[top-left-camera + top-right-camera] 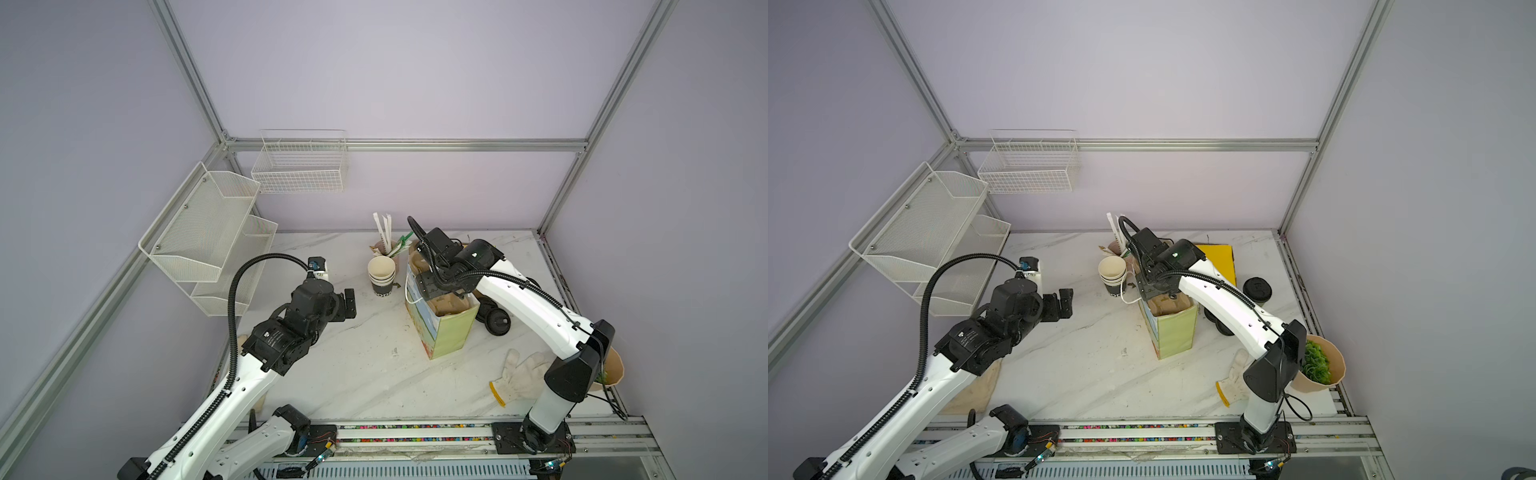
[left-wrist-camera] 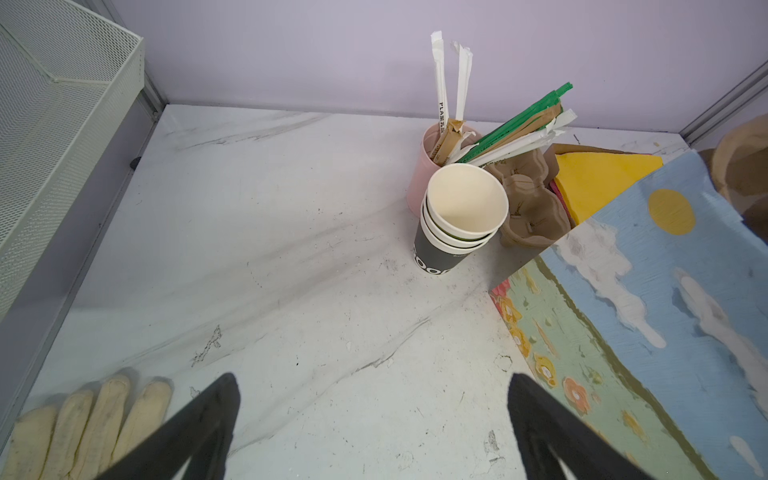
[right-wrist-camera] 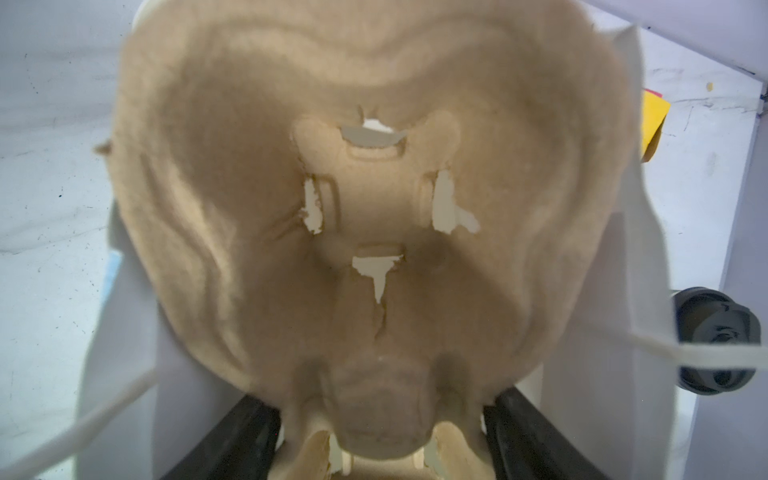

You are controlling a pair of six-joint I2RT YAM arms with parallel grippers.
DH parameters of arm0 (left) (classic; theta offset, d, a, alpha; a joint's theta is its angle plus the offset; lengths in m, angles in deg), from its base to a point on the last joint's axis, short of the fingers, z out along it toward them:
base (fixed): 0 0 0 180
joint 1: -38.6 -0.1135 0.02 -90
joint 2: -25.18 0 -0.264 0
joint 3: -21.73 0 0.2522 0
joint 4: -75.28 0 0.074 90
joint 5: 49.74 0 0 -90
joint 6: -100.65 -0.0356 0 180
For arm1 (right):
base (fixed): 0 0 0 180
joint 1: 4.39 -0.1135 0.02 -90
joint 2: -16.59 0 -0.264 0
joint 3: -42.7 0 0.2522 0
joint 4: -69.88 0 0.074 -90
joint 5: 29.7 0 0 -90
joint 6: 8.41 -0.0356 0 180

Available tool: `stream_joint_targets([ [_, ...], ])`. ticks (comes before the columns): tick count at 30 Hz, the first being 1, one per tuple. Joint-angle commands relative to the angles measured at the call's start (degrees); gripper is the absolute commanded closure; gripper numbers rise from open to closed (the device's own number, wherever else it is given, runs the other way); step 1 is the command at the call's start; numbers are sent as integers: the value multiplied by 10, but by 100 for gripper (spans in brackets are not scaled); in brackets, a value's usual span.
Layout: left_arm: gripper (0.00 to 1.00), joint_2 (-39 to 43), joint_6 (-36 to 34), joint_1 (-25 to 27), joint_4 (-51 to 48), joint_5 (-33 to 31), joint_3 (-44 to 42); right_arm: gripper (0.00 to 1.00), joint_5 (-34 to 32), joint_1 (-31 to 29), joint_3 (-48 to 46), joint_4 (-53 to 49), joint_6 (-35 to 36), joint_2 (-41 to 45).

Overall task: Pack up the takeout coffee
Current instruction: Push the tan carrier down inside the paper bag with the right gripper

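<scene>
both top views overlook table (image 1: 332,374); wrist views close.

In the right wrist view a blurred pulp carrier (image 3: 374,199) fills the frame and hides the gap between the 2 fingers of the right gripper (image 3: 378,415), so its hold is unclear. Right of centre in both top views the right arm (image 1: 528,307) covers part of the black lids (image 1: 497,322). The frame edge cuts off the glove (image 2: 83,424) in the left wrist view.

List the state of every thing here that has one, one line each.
paper bag: upright, open
cup carrier: in the paper bag
right hand: fingers flanking the cup carrier, grip unclear
left hand: open, empty
stacked cups: upright, nested, top one empty
pink cup: upright, holding straws
</scene>
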Motion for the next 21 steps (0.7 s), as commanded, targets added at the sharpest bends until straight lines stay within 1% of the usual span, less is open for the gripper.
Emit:
stream_joint_targets([
  [1, 0, 10, -13, -5, 11, 2, 14, 23, 10, 4, -3, -21, -12, 0],
  [10, 0, 14, -12, -6, 10, 5, 12, 23, 20, 12, -40, -27, -33, 8],
  [14, 0, 15, -13, -6, 10, 7, 11, 24, 23, 20, -39, -33, -41, 13],
  [21, 0, 18, -12, -6, 9, 6, 10, 24, 39, 29, -59, -27, -37, 13],
])
